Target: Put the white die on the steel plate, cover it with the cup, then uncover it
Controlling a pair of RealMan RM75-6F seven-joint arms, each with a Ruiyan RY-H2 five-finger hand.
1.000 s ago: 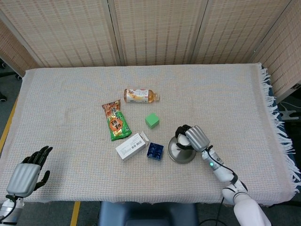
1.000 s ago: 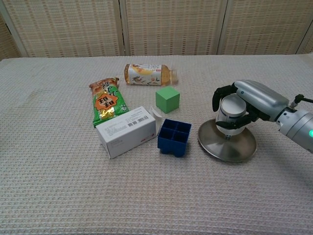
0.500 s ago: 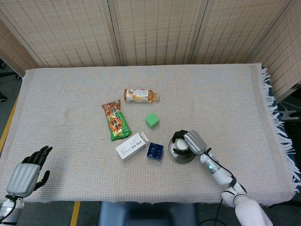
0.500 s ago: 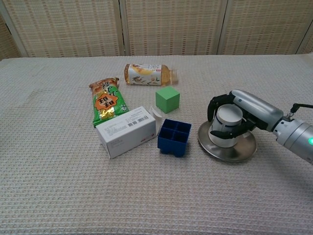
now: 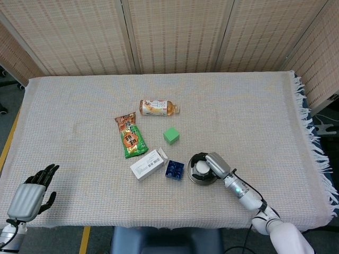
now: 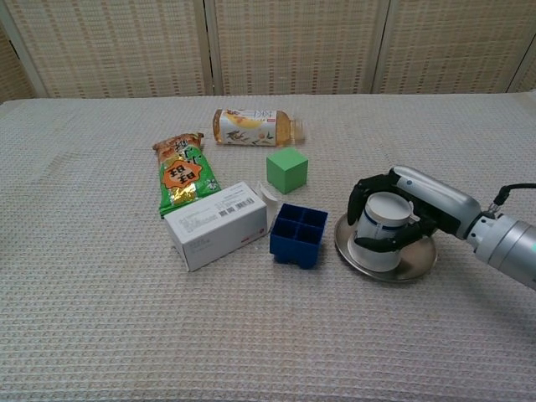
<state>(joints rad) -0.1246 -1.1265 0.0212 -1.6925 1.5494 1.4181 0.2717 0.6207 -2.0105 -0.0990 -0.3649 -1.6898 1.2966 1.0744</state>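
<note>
A white cup (image 6: 381, 233) stands upside down on the steel plate (image 6: 415, 262), toward its left side. My right hand (image 6: 408, 209) wraps around the cup and grips it; from above, the cup (image 5: 202, 169) shows between the fingers of that hand (image 5: 212, 165) on the plate (image 5: 197, 180). The white die is hidden in both views. My left hand (image 5: 30, 194) is raised over the table's near left corner with fingers spread, holding nothing.
Left of the plate sit a blue grid block (image 6: 299, 235) and a white box (image 6: 217, 224). Behind them lie a green cube (image 6: 287, 170), a green snack packet (image 6: 182, 180) and a tea bottle on its side (image 6: 253, 127).
My right hand has brought the cup down from above the plate until it stands on it, shifting slightly left and toward the table's near edge. The left hand has stayed put.
</note>
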